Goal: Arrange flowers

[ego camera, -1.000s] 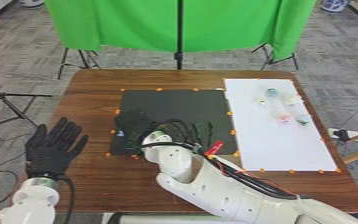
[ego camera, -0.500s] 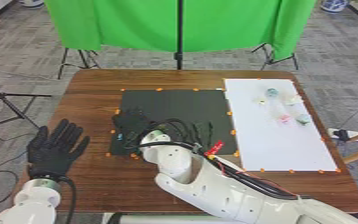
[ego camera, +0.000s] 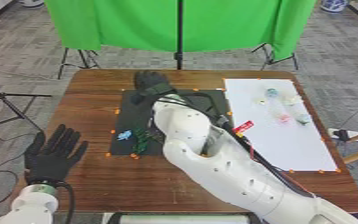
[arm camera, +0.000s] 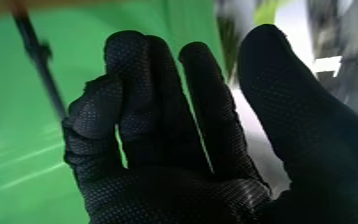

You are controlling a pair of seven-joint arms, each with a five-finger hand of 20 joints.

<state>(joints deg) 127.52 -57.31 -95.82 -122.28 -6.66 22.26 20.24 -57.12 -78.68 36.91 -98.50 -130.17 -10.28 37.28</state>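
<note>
In the head view my right hand (ego camera: 151, 81) is at the far left corner of the black mat (ego camera: 133, 117), partly over the bare wood, holding nothing. Fingers mostly straight, my right hand (arm camera: 162, 165) shows its palm side in the right wrist view, with the thumb apart. A blue flower (ego camera: 124, 135) and a green stem with leaves (ego camera: 141, 142) lie on the mat's near left part. On the white board (ego camera: 286, 150) at the right are several small flowers, among them a blue one (ego camera: 271, 92) and a pink one (ego camera: 284, 118). My left hand (ego camera: 51, 161) is held open above the table's left edge.
My right arm (ego camera: 193, 135) crosses the mat from the near right and covers part of it. Orange markers line the mat and board on the wooden table (ego camera: 95, 100). Beyond the table hangs a green cloth (ego camera: 131, 25) on a stand.
My right hand has moved away from the mat's left middle to its far edge, uncovering the blue flower and green stem. My left hand has shifted slightly toward the near side.
</note>
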